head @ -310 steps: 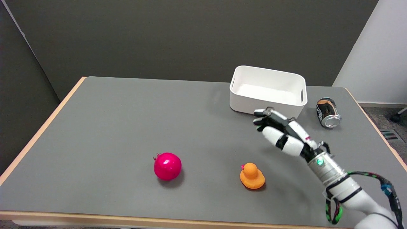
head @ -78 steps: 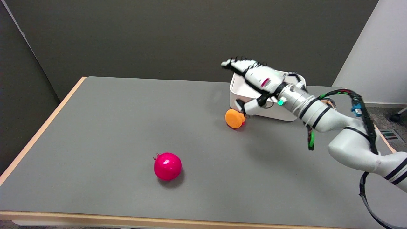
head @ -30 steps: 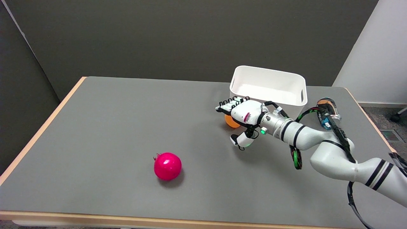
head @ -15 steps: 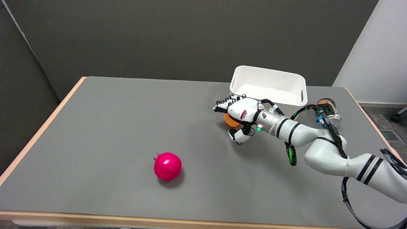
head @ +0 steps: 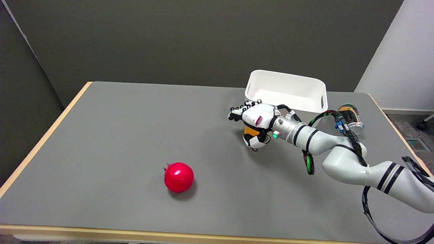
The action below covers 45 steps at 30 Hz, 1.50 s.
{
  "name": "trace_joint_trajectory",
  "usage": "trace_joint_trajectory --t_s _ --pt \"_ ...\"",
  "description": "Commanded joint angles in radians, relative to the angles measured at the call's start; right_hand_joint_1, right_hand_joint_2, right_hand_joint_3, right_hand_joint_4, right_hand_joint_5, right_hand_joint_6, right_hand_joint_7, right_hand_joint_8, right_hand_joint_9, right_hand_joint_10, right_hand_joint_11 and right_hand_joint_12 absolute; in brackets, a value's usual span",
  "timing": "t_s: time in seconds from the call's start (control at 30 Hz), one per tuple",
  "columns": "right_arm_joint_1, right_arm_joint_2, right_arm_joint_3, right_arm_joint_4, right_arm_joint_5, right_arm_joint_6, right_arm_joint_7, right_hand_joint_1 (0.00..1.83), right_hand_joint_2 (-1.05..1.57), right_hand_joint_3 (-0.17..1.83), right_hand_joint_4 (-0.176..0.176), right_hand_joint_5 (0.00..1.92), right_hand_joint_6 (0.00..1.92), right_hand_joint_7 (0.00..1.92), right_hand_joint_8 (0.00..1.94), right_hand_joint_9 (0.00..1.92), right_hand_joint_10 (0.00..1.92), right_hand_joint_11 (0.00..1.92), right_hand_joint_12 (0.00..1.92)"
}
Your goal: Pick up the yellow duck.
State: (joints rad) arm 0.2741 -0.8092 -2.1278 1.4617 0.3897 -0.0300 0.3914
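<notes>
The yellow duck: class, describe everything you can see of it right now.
Only a small orange-yellow patch of the yellow duck shows, smooth and matte like rubber or plastic. The right hand covers it from above, thumb curled below it. It sits near the white bin, low over the grey table. Head, beak and pose are hidden.

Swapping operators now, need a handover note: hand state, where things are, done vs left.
Right hand: draped over the yellow duck, fingers closing around it; firm hold not confirmed.
Duck: mostly hidden under the palm, low at the table, just in front of the white bin.
Red pomegranate front centre, can on its side right of the bin; both untouched.
Done: reach and cover.
Left: secure the grasp, lift clear.
</notes>
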Motion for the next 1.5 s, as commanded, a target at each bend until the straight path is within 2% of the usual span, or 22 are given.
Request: trace_joint_trajectory --t_s 0.03,0.37,0.73,1.3,1.37,1.5 --pt "0.012 0.005 -0.014 -0.027 0.011 0.025 0.000 1.07 0.84 0.94 -0.061 0.22 0.57 0.37 0.62 0.33 0.94 0.12 1.36" --pt "-0.014 0.031 0.006 -0.018 0.071 0.016 -0.008 1.06 0.76 1.02 -0.062 0.23 0.54 0.36 0.57 0.33 0.87 0.11 1.37" --pt "-0.030 0.057 0.019 -0.025 0.074 -0.002 -0.010 0.91 0.67 1.06 -0.040 0.19 0.44 0.22 0.39 0.16 0.72 0.04 1.19" --pt "-0.041 0.071 0.025 -0.029 0.078 0.001 -0.009 0.91 0.65 1.06 -0.039 0.18 0.42 0.22 0.37 0.16 0.72 0.05 1.19" --pt "-0.042 0.071 0.024 -0.031 0.078 0.008 -0.009 0.92 0.66 1.05 -0.038 0.18 0.42 0.25 0.39 0.19 0.74 0.07 1.21" --pt "-0.042 0.070 0.019 -0.038 0.078 0.027 -0.010 0.99 0.71 1.03 -0.062 0.22 0.47 0.38 0.51 0.32 0.84 0.13 1.33"
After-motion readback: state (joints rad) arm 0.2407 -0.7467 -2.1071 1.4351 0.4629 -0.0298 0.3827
